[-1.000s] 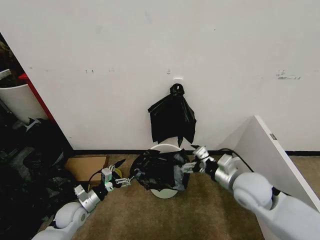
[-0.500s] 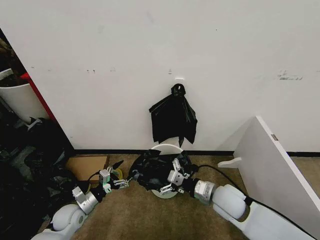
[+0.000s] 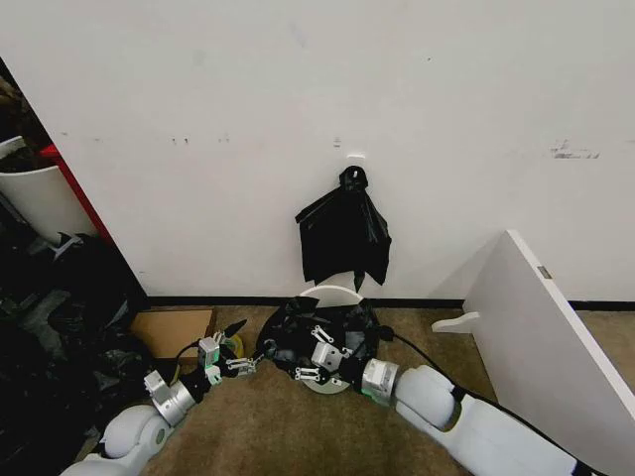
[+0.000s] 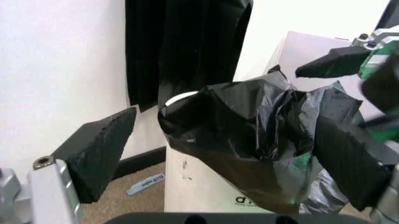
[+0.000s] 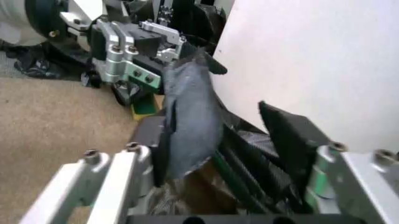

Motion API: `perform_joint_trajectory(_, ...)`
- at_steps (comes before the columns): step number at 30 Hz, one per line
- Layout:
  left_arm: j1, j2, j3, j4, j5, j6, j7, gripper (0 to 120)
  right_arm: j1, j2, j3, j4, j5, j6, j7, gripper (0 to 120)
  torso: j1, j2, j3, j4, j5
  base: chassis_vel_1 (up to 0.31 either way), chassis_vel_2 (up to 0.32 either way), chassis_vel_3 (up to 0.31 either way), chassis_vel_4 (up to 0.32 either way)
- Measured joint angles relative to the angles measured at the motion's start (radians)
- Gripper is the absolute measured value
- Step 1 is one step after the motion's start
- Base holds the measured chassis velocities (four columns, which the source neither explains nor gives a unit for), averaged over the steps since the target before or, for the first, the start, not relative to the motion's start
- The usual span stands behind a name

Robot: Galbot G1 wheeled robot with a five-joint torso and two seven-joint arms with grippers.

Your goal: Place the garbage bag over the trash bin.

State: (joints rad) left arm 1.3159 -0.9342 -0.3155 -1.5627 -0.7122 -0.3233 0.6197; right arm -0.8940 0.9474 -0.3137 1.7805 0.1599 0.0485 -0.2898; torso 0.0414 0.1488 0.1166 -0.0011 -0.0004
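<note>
My trash bin [image 3: 330,294] stands on the brown carpet [image 3: 248,436] at the foot of the white wall [image 3: 298,99], and I see little of it: a curve of pale rim at the back and a sliver of its base at the front in the head view. The rest is wrapped by the garbage bag [image 3: 298,337], a crinkled black film bunched over the bin's mouth and upper wall. In my left wrist view the bag [image 4: 249,135] sags into the opening and leaves the bin's lower cream wall [image 4: 199,191] bare, with some dark print there partly covered by the bag.

My right tool [image 3: 317,355] is low at the front of the bin, against the bag. Its jaws are closing, about half shut, in the right wrist view, a fold of grey-black film [image 5: 190,126] lies against one finger, and I cannot tell whether it is truly pinched or just draped there.

My left tool [image 3: 241,364] hovers just beside the bin on its left side, jaws spread wide, dark pads [image 4: 100,154] apart from the bag and holding nothing.

A second black plastic bunch [image 3: 342,238] hangs knotted from a hook on the wall above the bin. A white panel [image 3: 546,327] leans at the right, its lower end cut off.
</note>
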Motion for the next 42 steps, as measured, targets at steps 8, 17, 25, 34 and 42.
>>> perform_joint_trajectory(8, -0.003, -0.001, 0.002, 0.005, 0.000, 0.000, 0.001, 100, 0.005, 0.003, -0.005, -0.012, 0.010, 0.007, -0.002, 22, 0.000, 0.000, 0.000, -0.0002, 0.0000, 0.000, 0.000, 0.000, 0.000)
perform_joint_trajectory(17, -0.002, -0.007, 0.004, 0.012, 0.001, 0.000, 0.001, 100, 0.012, 0.003, -0.017, -0.021, 0.043, 0.030, -0.026, 0, 0.000, 0.000, 0.000, -0.0001, 0.0000, 0.000, 0.000, 0.000, 0.000)
perform_joint_trajectory(25, 0.003, -0.008, 0.004, 0.013, 0.023, -0.015, 0.021, 100, 0.031, 0.040, -0.038, -0.053, 0.060, 0.007, 0.035, 0, 0.000, 0.000, 0.000, -0.0001, 0.0000, 0.000, 0.000, 0.000, 0.000)
perform_joint_trajectory(34, 0.015, 0.003, -0.008, 0.006, 0.068, -0.045, 0.052, 100, 0.052, 0.058, -0.038, -0.069, 0.071, -0.082, 0.185, 0, 0.000, 0.000, 0.000, 0.0000, 0.0000, 0.000, 0.000, 0.000, 0.000)
perform_joint_trajectory(42, 0.032, -0.017, -0.044, -0.018, 0.050, -0.051, 0.037, 100, 0.002, 0.005, -0.001, 0.020, 0.095, -0.049, 0.121, 15, 0.000, 0.000, 0.000, -0.0002, 0.0000, 0.000, 0.000, 0.000, 0.000)
